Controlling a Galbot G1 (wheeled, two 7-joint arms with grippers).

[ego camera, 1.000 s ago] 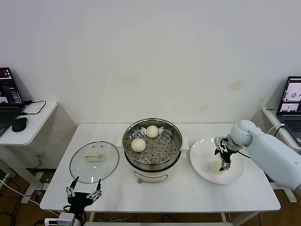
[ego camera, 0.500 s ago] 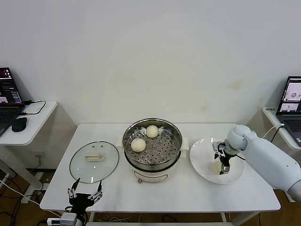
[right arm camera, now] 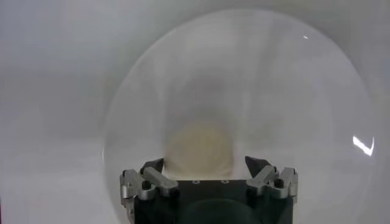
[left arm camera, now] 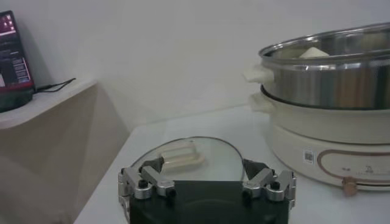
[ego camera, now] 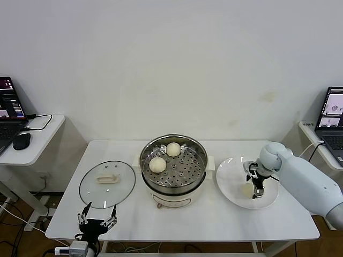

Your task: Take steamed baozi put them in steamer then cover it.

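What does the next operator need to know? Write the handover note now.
Right pincer: open, low over the white plate, straddling a baozi, not yet gripped.
Left pincer: open, parked at the table's near edge by the cover.
Done: two baozi sit in the steamer.
Left: grip and move the plate baozi, then cover the steamer.

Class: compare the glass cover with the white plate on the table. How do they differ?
The cover is clear glass with a cream bar handle, lying left of the steamer; the plate is opaque white, handleless, lying right of it. The plate carries a baozi under the right claw; the cover carries nothing. Both are round.
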